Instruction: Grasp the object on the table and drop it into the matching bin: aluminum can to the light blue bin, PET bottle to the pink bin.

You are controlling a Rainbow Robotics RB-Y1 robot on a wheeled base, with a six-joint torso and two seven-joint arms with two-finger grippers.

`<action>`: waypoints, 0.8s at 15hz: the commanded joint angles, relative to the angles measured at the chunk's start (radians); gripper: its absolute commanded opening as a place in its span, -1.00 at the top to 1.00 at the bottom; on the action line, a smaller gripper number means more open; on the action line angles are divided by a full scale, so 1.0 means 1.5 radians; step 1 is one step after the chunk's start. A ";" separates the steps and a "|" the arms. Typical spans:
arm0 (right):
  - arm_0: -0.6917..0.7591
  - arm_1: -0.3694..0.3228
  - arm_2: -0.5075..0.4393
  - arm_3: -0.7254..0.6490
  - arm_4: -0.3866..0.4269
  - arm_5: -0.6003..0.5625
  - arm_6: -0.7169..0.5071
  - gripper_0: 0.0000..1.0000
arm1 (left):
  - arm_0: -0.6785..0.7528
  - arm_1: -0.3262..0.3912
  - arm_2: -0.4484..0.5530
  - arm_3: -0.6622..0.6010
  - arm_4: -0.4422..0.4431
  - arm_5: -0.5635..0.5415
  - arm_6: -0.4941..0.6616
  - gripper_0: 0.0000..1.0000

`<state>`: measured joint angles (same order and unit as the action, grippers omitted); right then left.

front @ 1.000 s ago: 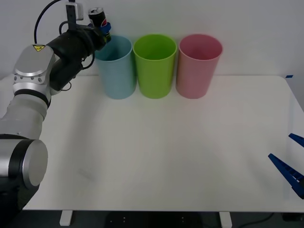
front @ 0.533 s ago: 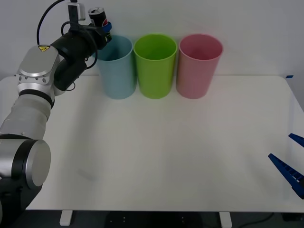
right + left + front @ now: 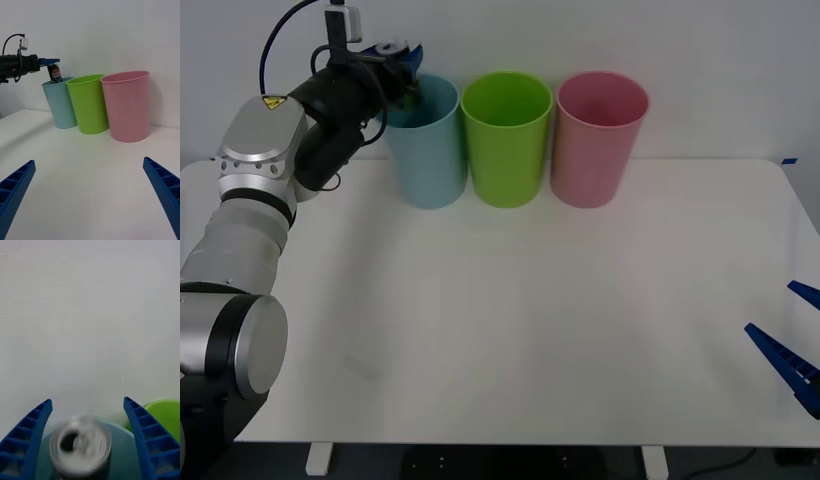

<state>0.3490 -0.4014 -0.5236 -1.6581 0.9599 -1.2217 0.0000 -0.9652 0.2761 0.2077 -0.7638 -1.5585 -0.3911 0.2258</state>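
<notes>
The aluminum can (image 3: pixel 55 73), dark with a silver top (image 3: pixel 80 444), is loose between the spread fingers of my left gripper (image 3: pixel 402 62), right over the mouth of the light blue bin (image 3: pixel 425 150). Its lower part is level with the bin's rim, and it looks blurred in the left wrist view. The left gripper is open and no longer touches the can. The pink bin (image 3: pixel 598 140) stands at the right end of the row on the white table (image 3: pixel 510 320). My right gripper (image 3: pixel 792 335) rests open at the table's right edge, holding nothing.
A green bin (image 3: pixel 506 140) stands between the light blue and pink ones, all close together at the back of the table by a white wall. The left arm reaches up over the table's back left corner.
The left gripper's fingers have opened and the can has dropped from its held height towards the light blue bin. The right arm has not moved.
</notes>
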 commanded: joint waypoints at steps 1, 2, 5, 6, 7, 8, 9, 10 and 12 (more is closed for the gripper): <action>0.000 0.000 0.000 0.000 0.000 0.000 0.000 -1.00 | 0.000 0.000 -0.004 0.000 0.015 0.000 -0.001 -1.00; 0.000 0.000 0.000 0.000 0.000 0.000 0.000 -1.00 | 0.001 0.001 -0.004 0.000 0.017 0.000 -0.001 -1.00; 0.000 0.000 0.000 0.000 0.000 0.000 0.000 -1.00 | 0.001 0.001 -0.004 0.000 0.037 -0.006 -0.005 -1.00; 0.000 0.000 0.000 0.000 0.000 0.000 0.000 -1.00 | 0.001 0.002 -0.005 -0.001 0.050 -0.009 -0.008 -1.00; 0.000 0.000 0.000 0.000 0.000 0.000 0.000 -1.00 | 0.001 0.004 -0.011 -0.001 0.071 -0.013 -0.011 -1.00; 0.000 0.000 0.000 0.000 0.000 0.000 0.000 -1.00 | 0.001 0.006 -0.018 -0.002 0.085 -0.016 -0.015 -1.00; 0.000 0.000 0.000 0.000 0.000 0.000 0.000 -1.00 | 0.001 0.008 -0.026 -0.004 0.102 -0.022 -0.019 -1.00; 0.000 0.000 0.000 0.000 0.000 0.000 0.000 -1.00 | 0.001 0.012 -0.033 -0.003 0.115 -0.030 -0.022 -1.00; 0.000 0.000 0.000 0.000 0.000 0.000 0.000 -1.00 | 0.009 0.035 -0.047 -0.004 0.147 -0.065 -0.026 -1.00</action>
<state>0.3490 -0.4014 -0.5236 -1.6581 0.9599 -1.2217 0.0000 -0.9583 0.3133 0.1444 -0.7689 -1.3583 -0.4680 0.1896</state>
